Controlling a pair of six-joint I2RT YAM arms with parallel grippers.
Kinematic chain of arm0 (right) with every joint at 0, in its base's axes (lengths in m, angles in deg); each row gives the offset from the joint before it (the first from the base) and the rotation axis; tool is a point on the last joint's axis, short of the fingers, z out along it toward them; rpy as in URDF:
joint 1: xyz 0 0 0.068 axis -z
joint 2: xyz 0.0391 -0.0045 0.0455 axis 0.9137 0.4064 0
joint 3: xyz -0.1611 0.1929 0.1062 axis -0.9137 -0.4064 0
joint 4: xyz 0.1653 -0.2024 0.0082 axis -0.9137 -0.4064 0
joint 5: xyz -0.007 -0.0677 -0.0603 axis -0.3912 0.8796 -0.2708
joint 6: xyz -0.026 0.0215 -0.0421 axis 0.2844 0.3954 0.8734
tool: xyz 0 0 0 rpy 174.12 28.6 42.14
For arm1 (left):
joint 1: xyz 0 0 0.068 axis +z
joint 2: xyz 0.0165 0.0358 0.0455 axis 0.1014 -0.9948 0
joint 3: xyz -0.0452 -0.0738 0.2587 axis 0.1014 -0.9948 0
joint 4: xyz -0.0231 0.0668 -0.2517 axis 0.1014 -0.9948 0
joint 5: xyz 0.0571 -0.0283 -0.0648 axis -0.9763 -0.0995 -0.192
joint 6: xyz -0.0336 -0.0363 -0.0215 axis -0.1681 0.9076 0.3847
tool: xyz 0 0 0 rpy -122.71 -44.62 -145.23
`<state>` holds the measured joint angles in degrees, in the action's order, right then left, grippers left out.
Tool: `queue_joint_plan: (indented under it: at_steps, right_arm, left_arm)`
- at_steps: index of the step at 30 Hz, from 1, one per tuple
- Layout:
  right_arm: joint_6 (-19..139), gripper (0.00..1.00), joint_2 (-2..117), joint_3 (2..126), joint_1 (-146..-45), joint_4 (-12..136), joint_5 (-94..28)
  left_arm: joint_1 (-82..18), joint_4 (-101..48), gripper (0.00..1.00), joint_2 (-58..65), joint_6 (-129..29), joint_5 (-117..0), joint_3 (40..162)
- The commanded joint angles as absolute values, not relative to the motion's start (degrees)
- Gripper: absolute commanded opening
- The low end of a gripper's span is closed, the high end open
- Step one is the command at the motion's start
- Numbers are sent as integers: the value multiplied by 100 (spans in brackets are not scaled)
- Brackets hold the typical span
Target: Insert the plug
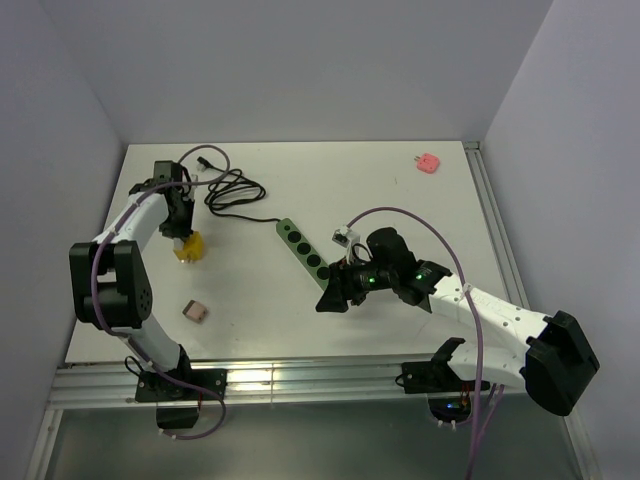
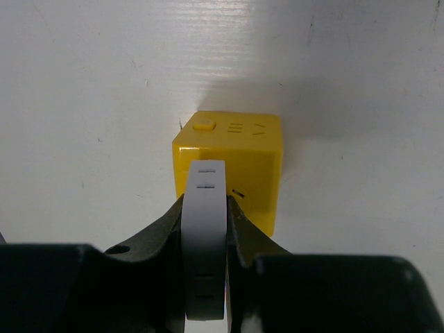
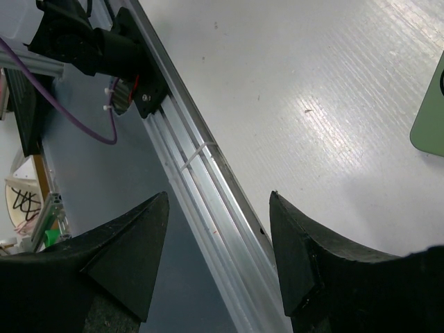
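A yellow plug block rests on the white table at the left, also seen as the yellow plug block from above. A pale grey tab runs from it back between the jaws of my left gripper, which is shut on that tab. From above, the left gripper points down just behind the block. The green power strip, with several round sockets, lies diagonally mid-table. My right gripper hovers open and holds nothing by the strip's near end. In the right wrist view the right gripper shows only a corner of the strip.
A black cable loops from the strip's far end toward the back left. A small pinkish-brown block lies near the left front, a pink piece at the back right. An aluminium rail edges the table's front, below my right jaws.
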<state>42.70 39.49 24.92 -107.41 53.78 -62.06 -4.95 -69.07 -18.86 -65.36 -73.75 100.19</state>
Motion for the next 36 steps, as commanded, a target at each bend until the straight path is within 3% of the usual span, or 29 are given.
queue_joint_plan:
  at_steps: [1,9,20,22,23,30,31,32,36]
  right_arm:
    - [4374,67,3957,2669,-10777,5430,-6293]
    - [4366,67,3948,2660,-10777,5412,-6293]
    - [4366,67,3974,2686,-10777,5395,-6310]
    - [4366,67,3983,2686,-10786,5395,-6293]
    - [4374,67,3983,2686,-10777,5377,-6293]
    - [4374,67,4027,2730,-10786,5360,-6293]
    - [4374,67,4027,2739,-10777,5360,-6293]
    - [4366,67,4036,2748,-10777,5368,-6293]
    - [4374,67,4071,2748,-10786,5351,-6284]
  left_arm:
    - [-529,-7132,0,-2253,-6480,-7018,9807]
    - [-362,-6604,0,-2323,-6568,-6438,9289]
    - [-134,-6736,1,-2087,-6533,-6138,9455]
    - [-134,-6753,9,-2060,-6437,-6226,9482]
    - [-125,-6753,19,-2016,-6419,-6296,9499]
    - [-142,-6780,43,-1551,-6269,-6516,9587]
    - [-160,-6806,49,-1498,-6269,-6543,9605]
    - [-169,-6815,67,-1410,-6252,-6560,9640]
    - [-256,-6850,94,-1112,-6208,-6666,9737]
